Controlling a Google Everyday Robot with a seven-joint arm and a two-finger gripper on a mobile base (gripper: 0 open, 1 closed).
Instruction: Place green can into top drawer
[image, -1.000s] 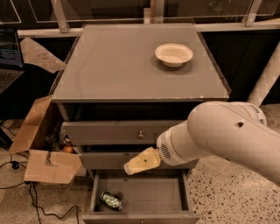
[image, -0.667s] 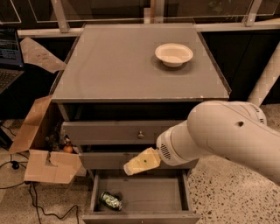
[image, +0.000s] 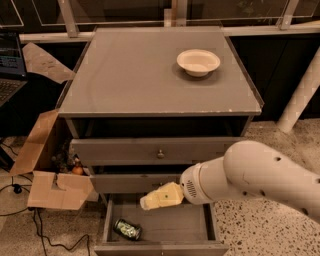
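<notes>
The green can (image: 127, 229) lies on its side in the front left corner of the open bottom drawer (image: 200, 227). The top drawer (image: 125, 150) is the broad grey front with a small round knob (image: 160, 153), pulled out slightly under the cabinet top. My gripper (image: 150, 200) is pale yellow and hangs in front of the middle drawer front (image: 125, 183), above the open bottom drawer. It is up and to the right of the can, apart from it, and holds nothing that I can see. My white arm (image: 260, 175) comes in from the right.
A white bowl (image: 198, 62) stands on the grey cabinet top (image: 125, 75) at the back right. An open cardboard box (image: 45, 175) sits on the floor left of the cabinet, with cables beside it. A laptop (image: 10, 65) is at the far left.
My gripper and arm have sunk a little toward the open bottom drawer. The can and the drawers have not moved.
</notes>
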